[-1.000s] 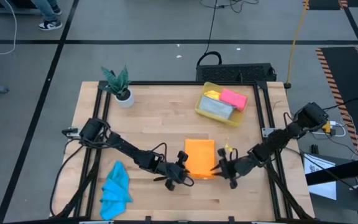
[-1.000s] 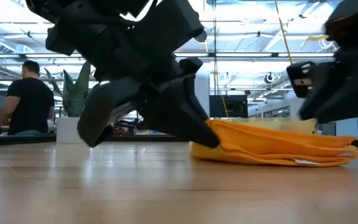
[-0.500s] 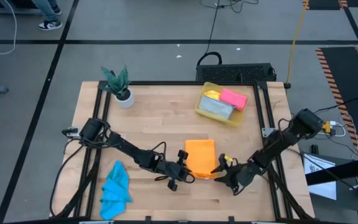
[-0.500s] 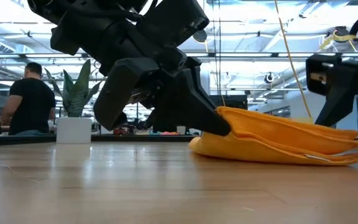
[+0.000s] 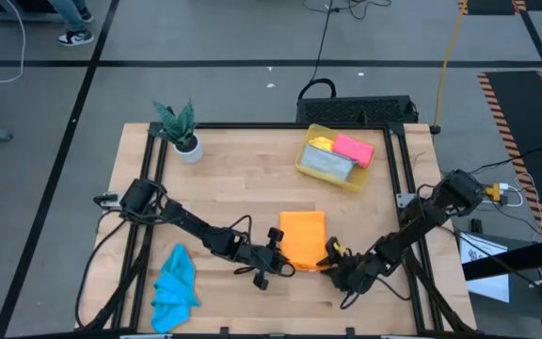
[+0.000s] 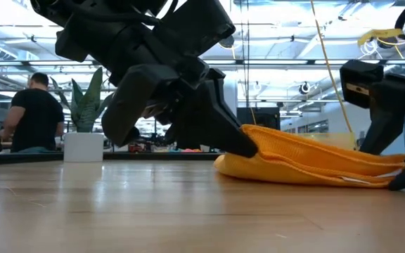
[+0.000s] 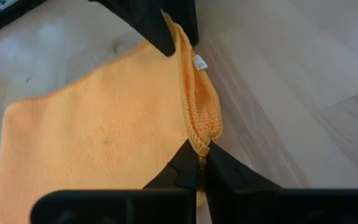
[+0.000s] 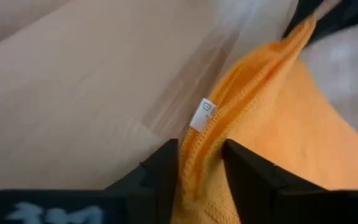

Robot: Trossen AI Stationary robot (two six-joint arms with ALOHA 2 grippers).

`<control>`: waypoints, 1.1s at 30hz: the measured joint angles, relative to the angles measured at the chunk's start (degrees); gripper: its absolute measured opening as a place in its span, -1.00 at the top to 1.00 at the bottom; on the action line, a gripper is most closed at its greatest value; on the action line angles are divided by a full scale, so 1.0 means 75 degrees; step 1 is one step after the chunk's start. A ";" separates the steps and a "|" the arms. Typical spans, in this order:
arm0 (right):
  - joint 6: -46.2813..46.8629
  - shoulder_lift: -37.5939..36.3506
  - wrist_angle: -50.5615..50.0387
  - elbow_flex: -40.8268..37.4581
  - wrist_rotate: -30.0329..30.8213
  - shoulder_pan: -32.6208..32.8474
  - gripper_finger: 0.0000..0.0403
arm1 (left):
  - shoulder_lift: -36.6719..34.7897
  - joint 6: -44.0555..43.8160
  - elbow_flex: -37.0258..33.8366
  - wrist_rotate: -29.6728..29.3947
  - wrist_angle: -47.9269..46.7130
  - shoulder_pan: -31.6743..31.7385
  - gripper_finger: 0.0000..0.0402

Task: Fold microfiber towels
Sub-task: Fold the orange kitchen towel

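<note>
My left claw point(image 5: 278, 265) is clenched on the near left corner of the folded orange microfiber towel point(image 5: 303, 237), which lies flat on the wooden table point(image 5: 233, 179) between my claws. My right claw point(image 5: 330, 267) is closing on its opposite near corner, white tag point(image 8: 202, 115) just ahead.

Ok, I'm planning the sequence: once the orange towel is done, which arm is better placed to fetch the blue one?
Left, probably. The blue towel lies crumpled at the table's front-left, beside the left arm. The right gripper sits beyond the orange towel, farther off than the left gripper.
</note>
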 joint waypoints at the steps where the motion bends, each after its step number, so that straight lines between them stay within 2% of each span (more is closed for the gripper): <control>1: 0.0130 0.0001 -0.0160 0.0000 0.0005 -0.0016 0.44 | 0.0000 -0.0005 0.0000 -0.0003 0.0027 -0.0015 0.91; 4: 0.0438 0.0000 -0.0291 -0.0012 0.0026 -0.0031 0.65 | -0.0003 0.0105 0.0000 -0.0110 0.0167 -0.0107 0.89; 9: 0.1068 -0.0370 0.0095 -0.0044 0.0027 0.0136 0.95 | -0.0015 0.0160 0.0009 -0.0146 0.0236 -0.0255 0.97; 11: 0.1504 -0.0707 0.0061 -0.0047 -0.0165 0.0182 0.96 | -0.0015 0.0036 0.0009 -0.0163 0.0234 -0.0292 0.95; 17: 0.2478 -0.1672 0.0317 -0.0044 -0.1417 0.0182 0.95 | -0.0122 -0.0014 0.0009 -0.0130 0.0472 -0.0583 0.84; 26: 0.3418 -0.2306 0.1461 -0.0041 -0.2572 0.0184 0.99 | -0.0178 -0.0612 0.0009 -0.0020 0.1242 -0.0895 0.97; 29: 0.3881 -0.2511 0.1519 -0.0038 -0.2773 0.0180 0.99 | -0.0187 -0.0892 0.0009 0.0055 0.1284 -0.0921 0.93; 33: 0.4336 -0.2712 0.0960 -0.0035 -0.2824 0.0032 0.99 | -0.0256 -0.1283 0.0009 0.0073 0.1324 -0.0837 0.88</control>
